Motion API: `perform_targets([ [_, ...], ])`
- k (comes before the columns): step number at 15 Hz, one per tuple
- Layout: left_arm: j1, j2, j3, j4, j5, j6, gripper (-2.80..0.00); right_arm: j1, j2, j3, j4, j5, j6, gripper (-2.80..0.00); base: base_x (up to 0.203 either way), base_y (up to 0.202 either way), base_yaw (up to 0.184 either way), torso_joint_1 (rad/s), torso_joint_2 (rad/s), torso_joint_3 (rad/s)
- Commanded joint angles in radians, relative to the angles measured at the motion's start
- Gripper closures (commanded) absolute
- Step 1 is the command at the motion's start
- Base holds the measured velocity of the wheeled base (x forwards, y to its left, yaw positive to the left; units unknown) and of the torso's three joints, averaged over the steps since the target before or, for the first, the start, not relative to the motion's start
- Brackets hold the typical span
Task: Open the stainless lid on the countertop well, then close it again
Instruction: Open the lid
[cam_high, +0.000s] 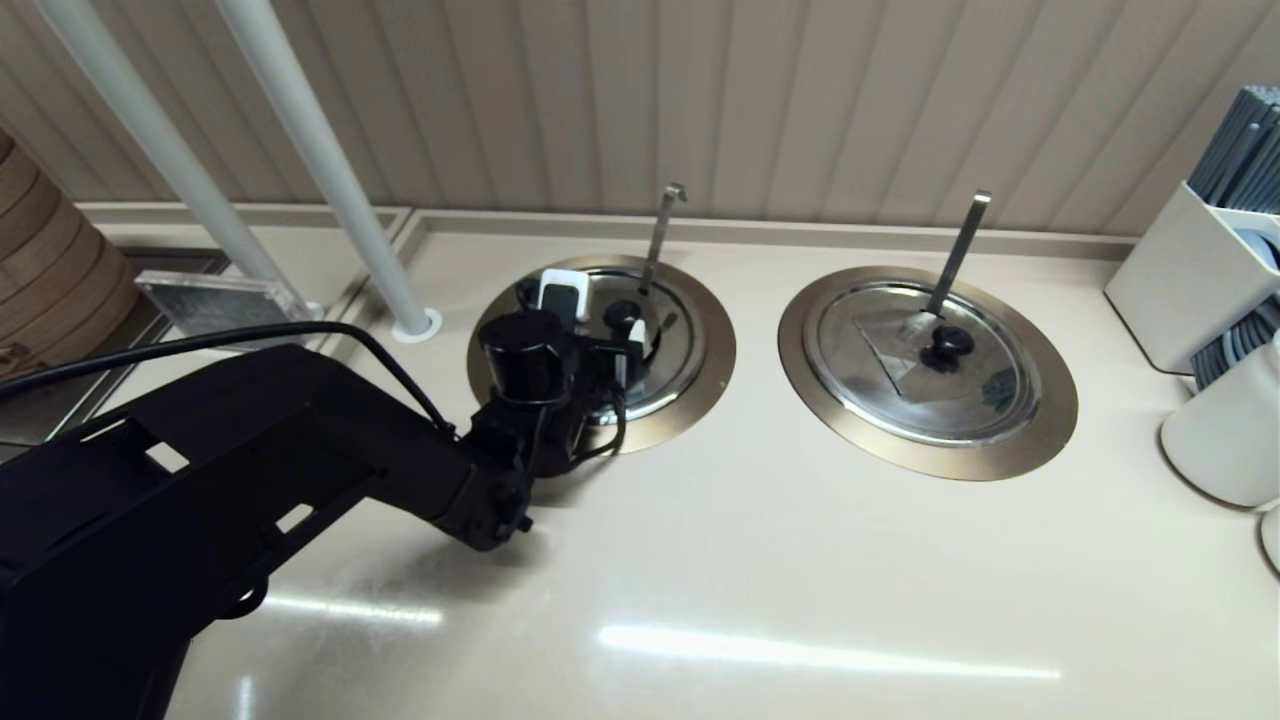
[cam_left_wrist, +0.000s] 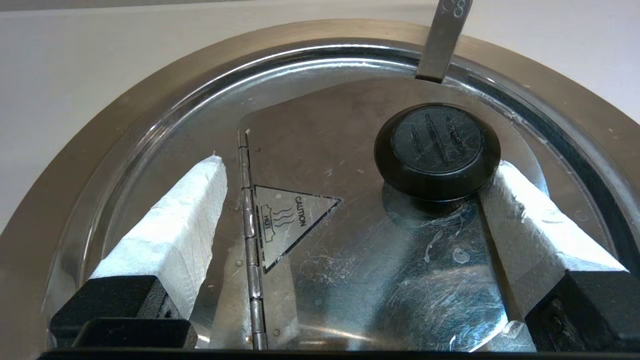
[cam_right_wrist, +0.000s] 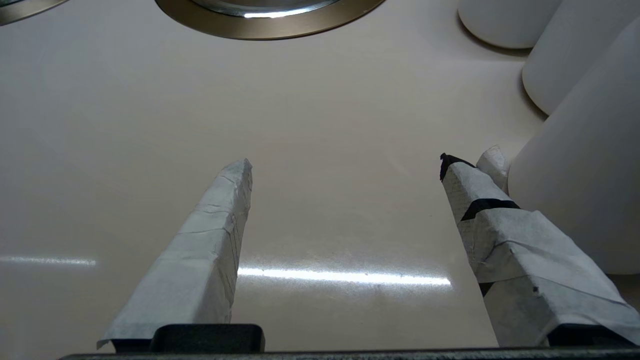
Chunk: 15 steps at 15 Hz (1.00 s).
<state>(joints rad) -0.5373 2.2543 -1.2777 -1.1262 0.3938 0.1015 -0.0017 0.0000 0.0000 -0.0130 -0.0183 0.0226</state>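
Observation:
The stainless lid (cam_high: 678, 350) lies on the countertop well, inside its bronze-coloured ring (cam_high: 722, 350). The hook-ended ladle handle (cam_high: 660, 230) rises through its far edge notch. My left gripper (cam_high: 600, 320) hangs low over the lid, open. In the left wrist view the lid (cam_left_wrist: 350, 260) shows its hinge and faint caution triangle. The black knob (cam_left_wrist: 437, 150) sits against one taped finger (cam_left_wrist: 530, 220); the other finger (cam_left_wrist: 185, 215) is well apart from it. My left gripper (cam_left_wrist: 357, 165) holds nothing. My right gripper (cam_right_wrist: 347, 165) is open above bare counter, outside the head view.
The twin lid (cam_high: 900, 370) with a straight ladle handle (cam_high: 960, 250) sits to the right. White containers (cam_high: 1190, 270) stand at the far right, close beside my right gripper's finger (cam_right_wrist: 500, 225). Two white poles (cam_high: 320, 170) and stacked bamboo steamers (cam_high: 50, 270) are at the left.

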Motion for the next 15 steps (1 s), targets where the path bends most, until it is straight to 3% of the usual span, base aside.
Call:
perform_targets([
  [1, 0.000, -0.016, 0.000, -0.009, 0.002, 0.000, -2.80, 0.000, 0.002, 0.006, -0.001, 0.000, 0.000, -2.80, 0.000, 0.000, 0.000, 0.000, 0.00, 0.000],
  [15, 0.069, -0.110, 0.036, -0.012, 0.002, -0.001, -2.80, 0.000, 0.002, 0.006, -0.001, 0.000, 0.000, -2.80, 0.000, 0.000, 0.000, 0.000, 0.00, 0.000],
])
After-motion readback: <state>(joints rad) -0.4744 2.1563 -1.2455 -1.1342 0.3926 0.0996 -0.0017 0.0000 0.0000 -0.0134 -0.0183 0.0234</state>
